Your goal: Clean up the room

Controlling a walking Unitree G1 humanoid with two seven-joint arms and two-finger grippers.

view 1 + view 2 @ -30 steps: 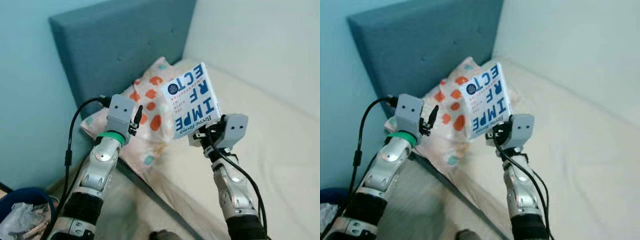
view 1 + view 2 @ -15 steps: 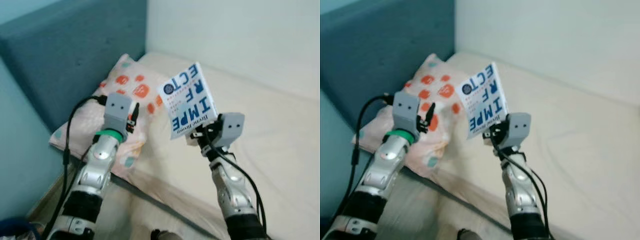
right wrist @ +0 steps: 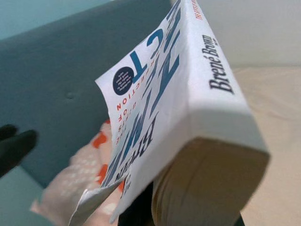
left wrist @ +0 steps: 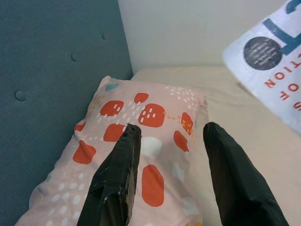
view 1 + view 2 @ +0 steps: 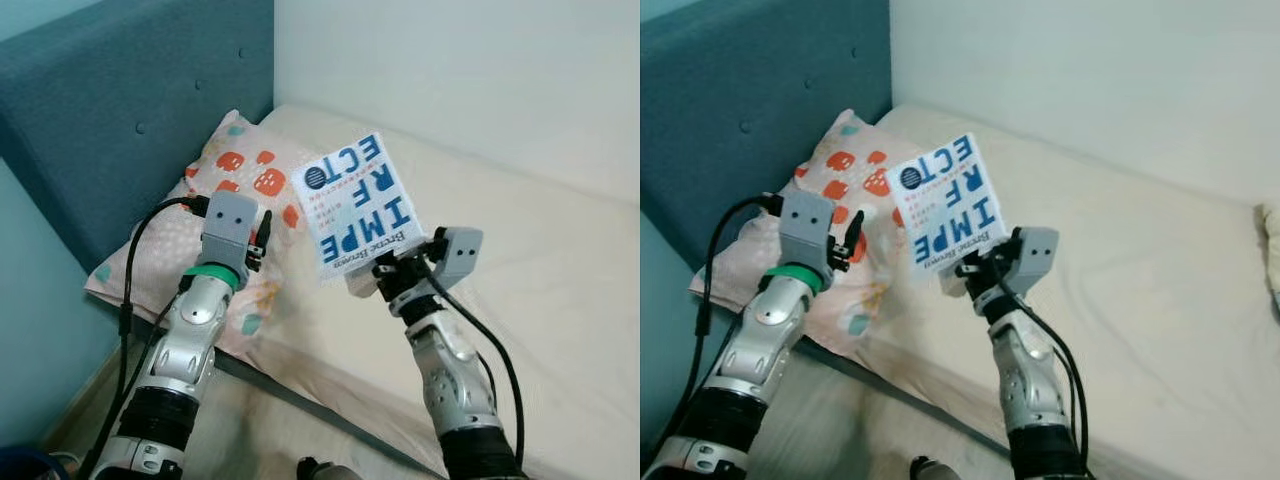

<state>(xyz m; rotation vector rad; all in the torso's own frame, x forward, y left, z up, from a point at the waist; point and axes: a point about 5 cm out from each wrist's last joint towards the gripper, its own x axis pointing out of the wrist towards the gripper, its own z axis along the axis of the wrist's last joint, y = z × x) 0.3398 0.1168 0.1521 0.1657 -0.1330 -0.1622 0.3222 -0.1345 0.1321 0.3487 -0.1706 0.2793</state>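
Note:
A white paperback book (image 5: 355, 215) with large blue letters stands tilted above the bed, and my right gripper (image 5: 385, 280) is shut on its lower edge. The right wrist view looks along the book's spine (image 3: 188, 117). My left gripper (image 5: 262, 232) hangs open and empty over a pink pillow (image 5: 215, 200) with red and teal spots. In the left wrist view its two black fingers (image 4: 117, 179) stand apart above the pillow (image 4: 141, 141), with the book's corner (image 4: 273, 70) beside them.
The cream mattress (image 5: 520, 240) stretches to the right under a white wall (image 5: 480, 70). A blue padded headboard (image 5: 110, 110) rises behind the pillow. The bed's dark front edge (image 5: 290, 385) runs below my arms. A pale cloth (image 5: 1270, 240) lies at the far right.
The camera has swung right: headboard and pillow slid left, more mattress shows. The book in my right gripper has tipped to the left. The left gripper stays open.

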